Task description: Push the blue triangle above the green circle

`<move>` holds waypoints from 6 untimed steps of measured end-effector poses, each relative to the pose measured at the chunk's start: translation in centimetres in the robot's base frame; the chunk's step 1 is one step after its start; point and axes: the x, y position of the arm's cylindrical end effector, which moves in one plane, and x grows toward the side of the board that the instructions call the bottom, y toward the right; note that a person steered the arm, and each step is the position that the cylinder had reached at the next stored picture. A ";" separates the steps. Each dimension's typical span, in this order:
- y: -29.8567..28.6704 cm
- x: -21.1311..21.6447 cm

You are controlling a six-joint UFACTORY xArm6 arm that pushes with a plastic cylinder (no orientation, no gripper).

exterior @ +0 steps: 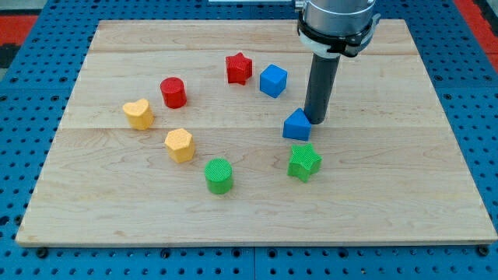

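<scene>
Your tip (pixel 317 121) touches the blue triangle (pixel 296 125) at its 2 o'clock; no gripper fitted — bare rod. Triangle sits at 2 o'clock of the green circle (pixel 219 175) — push steadily toward 9, skirting the green star (pixel 304 162).

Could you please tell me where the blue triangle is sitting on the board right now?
The blue triangle lies right of the board's centre, just above the green star and below the blue cube. My tip is against its right side.

No writing, label, brand, number or sign can be read anywhere in this view.
</scene>
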 end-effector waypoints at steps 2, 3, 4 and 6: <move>-3.0 1.3; -2.2 1.3; 0.2 2.2; -7.2 5.5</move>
